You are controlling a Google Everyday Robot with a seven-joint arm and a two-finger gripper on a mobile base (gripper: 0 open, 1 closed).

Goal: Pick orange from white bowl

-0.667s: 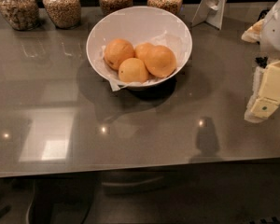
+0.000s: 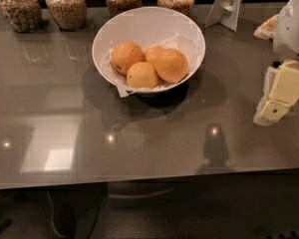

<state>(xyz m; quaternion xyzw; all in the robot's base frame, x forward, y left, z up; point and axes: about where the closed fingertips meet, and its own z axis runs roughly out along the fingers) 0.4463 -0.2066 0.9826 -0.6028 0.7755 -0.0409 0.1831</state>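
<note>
The white bowl point(image 2: 189, 31) stands on the grey table, far centre, lined with crumpled white paper. It holds several oranges. The largest, deepest-coloured orange point(image 2: 172, 64) lies at the right side of the pile. A paler round one point(image 2: 142, 75) lies in front and another point(image 2: 126, 56) to the left. My gripper point(image 2: 275, 106) hangs at the right edge of the view, above the table. It is to the right of the bowl, well apart from it, and holds nothing.
Several glass jars of grain point(image 2: 66, 6) line the back edge of the table. A white stand point(image 2: 228, 4) sits at the back right. The table's front edge point(image 2: 139, 180) runs across the lower part of the view.
</note>
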